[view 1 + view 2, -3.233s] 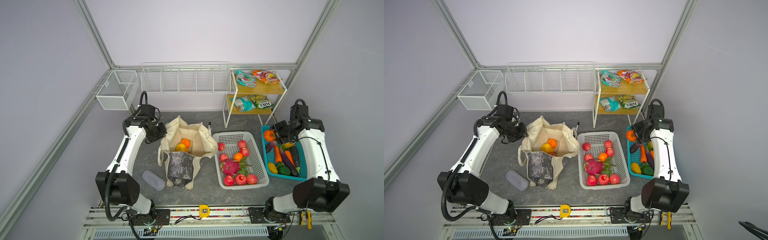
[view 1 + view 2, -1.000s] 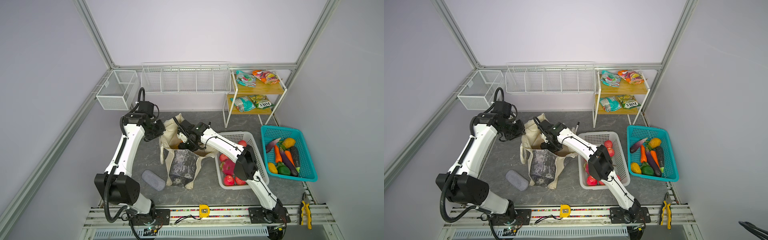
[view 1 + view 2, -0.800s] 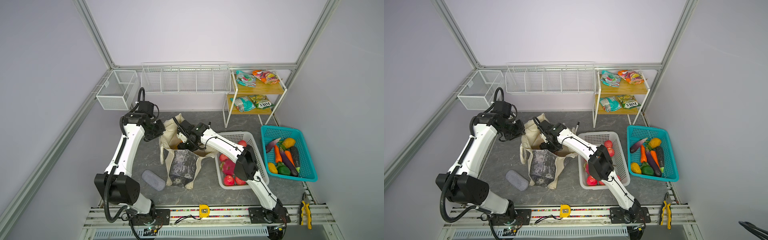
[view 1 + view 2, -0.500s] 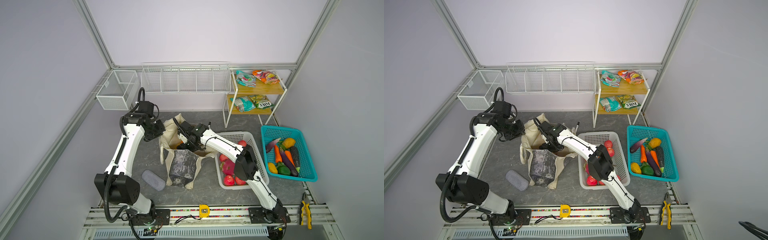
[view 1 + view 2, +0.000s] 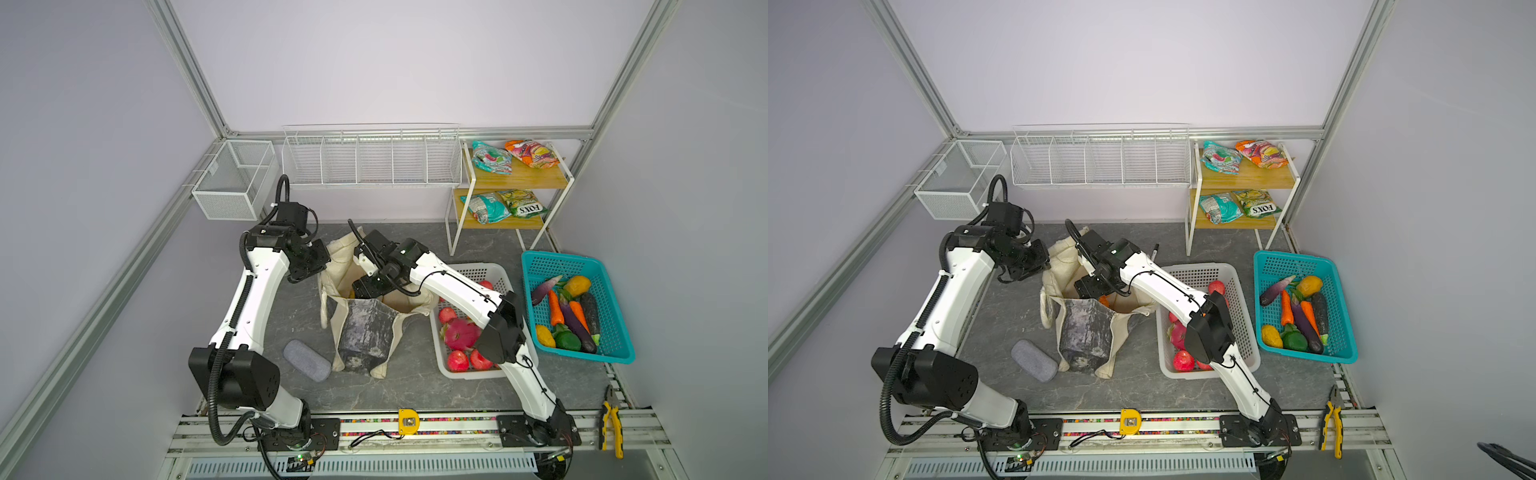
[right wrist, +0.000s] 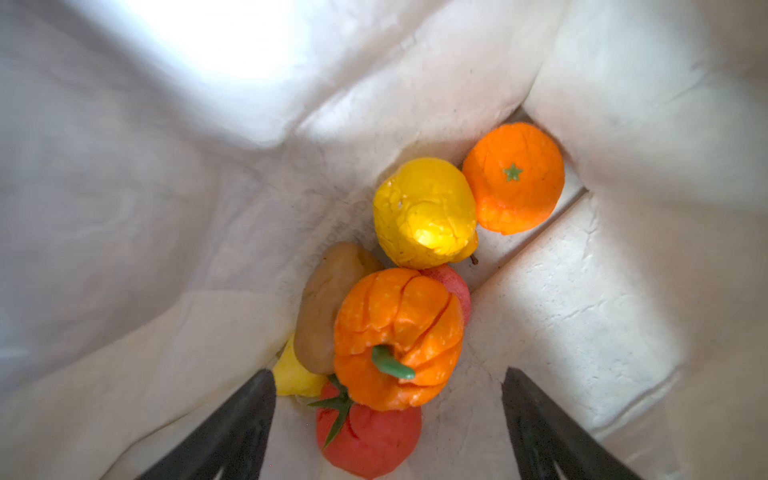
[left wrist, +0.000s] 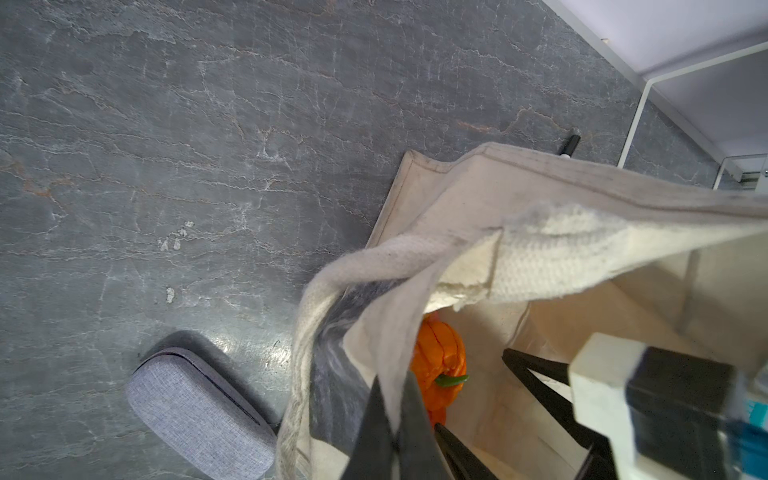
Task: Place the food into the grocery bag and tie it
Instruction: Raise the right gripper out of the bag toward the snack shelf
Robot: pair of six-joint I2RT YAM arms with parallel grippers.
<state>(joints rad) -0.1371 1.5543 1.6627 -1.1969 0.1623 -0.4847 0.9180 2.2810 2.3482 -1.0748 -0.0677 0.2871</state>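
Observation:
The cream grocery bag (image 5: 365,328) stands open mid-table in both top views (image 5: 1088,328). My left gripper (image 7: 392,415) is shut on the bag's rim fabric and holds that side up (image 5: 320,266). My right gripper (image 6: 387,374) is open inside the bag (image 5: 365,286), just above the food. An orange bell pepper (image 6: 395,336) lies free between its fingers, on top of a red tomato (image 6: 370,440). A brown potato (image 6: 324,299), a yellow fruit (image 6: 424,212) and an orange (image 6: 513,178) lie beside them.
Right of the bag stands a white basket (image 5: 490,274) with red fruit, then a teal basket (image 5: 615,353) with vegetables. Snack packets lie on the wooden shelf (image 5: 515,178) at the back right. A grey case (image 5: 306,360) lies left of the bag, a black marker (image 5: 1155,250) at the bag's back right corner.
My right arm came over from the teal basket and reached into the bag; it is moving now. The left arm has held still on the rim.

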